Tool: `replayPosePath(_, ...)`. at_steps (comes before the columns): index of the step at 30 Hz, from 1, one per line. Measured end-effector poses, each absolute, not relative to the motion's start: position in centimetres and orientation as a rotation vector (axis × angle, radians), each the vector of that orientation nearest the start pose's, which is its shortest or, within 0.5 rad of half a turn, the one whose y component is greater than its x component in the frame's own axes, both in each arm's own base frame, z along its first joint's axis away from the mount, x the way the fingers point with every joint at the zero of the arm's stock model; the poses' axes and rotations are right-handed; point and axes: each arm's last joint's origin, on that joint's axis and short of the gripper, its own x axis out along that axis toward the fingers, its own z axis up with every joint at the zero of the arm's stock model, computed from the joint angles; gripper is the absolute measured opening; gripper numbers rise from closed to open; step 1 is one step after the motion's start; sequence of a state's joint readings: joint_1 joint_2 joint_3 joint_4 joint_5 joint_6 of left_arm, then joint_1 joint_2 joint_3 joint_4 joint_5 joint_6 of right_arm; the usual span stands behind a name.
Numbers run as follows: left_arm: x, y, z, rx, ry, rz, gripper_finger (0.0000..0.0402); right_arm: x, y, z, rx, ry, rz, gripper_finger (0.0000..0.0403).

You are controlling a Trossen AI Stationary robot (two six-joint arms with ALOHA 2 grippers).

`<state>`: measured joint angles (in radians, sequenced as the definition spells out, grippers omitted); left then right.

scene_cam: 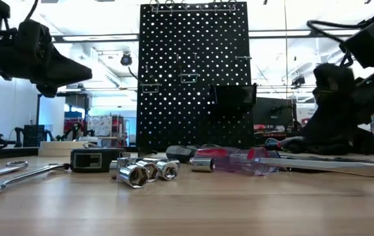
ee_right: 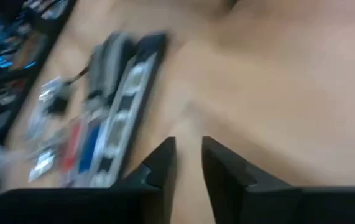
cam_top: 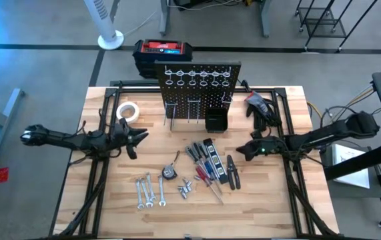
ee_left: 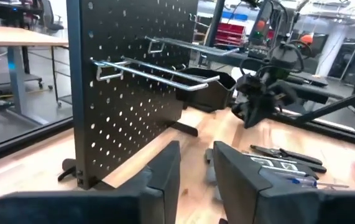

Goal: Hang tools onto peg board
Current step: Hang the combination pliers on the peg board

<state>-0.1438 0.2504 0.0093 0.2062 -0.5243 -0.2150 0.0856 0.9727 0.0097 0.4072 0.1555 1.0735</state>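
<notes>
The black peg board (cam_top: pixel 200 93) stands upright at the table's far middle, with silver rings along its top, hooks and a small black bin (cam_top: pixel 215 121). The tools lie flat on the table in front of it: silver wrenches (cam_top: pixel 149 190), a tape measure (cam_top: pixel 170 172), sockets (cam_top: pixel 185 188), screwdrivers (cam_top: pixel 205 167) and black pliers (cam_top: pixel 232 171). My left gripper (cam_top: pixel 141 137) hovers left of the board, slightly open and empty (ee_left: pixel 196 167). My right gripper (cam_top: pixel 241 151) hovers right of the tools, a narrow gap between its fingers (ee_right: pixel 188 155), empty.
A white tape roll (cam_top: pixel 128 111) lies left of the board and black gloves (cam_top: pixel 260 107) right of it. A black-and-red case (cam_top: pixel 163 52) sits on the floor beyond the table's far edge. Bare wood shows along the near edge.
</notes>
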Motion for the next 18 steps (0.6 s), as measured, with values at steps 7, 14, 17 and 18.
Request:
replayPosePath(7, 11.3, -0.2, 16.2, -0.165, 0.029, 0.393, 0.0089, 14.7, 1.8, 10.5, 1.198, 0.580, -0.357, 0.0156)
replayPosePath(14, 11.7, -0.2, 15.6, -0.319, 0.053, 0.410, 0.0089, 16.8, 4.8, 12.6, 1.257, 0.754, -0.404, 0.0151)
replayPosePath(17, 11.8, -0.2, 15.3, -0.314, 0.082, 0.419, 0.0089, 17.7, 6.0, 13.1, 1.124, 0.875, -0.467, 0.0147)
replayPosePath(18, 11.9, -0.2, 15.2, -0.309, 0.097, 0.421, 0.0089, 18.2, 6.4, 13.1, 1.078, 0.912, -0.493, 0.0147)
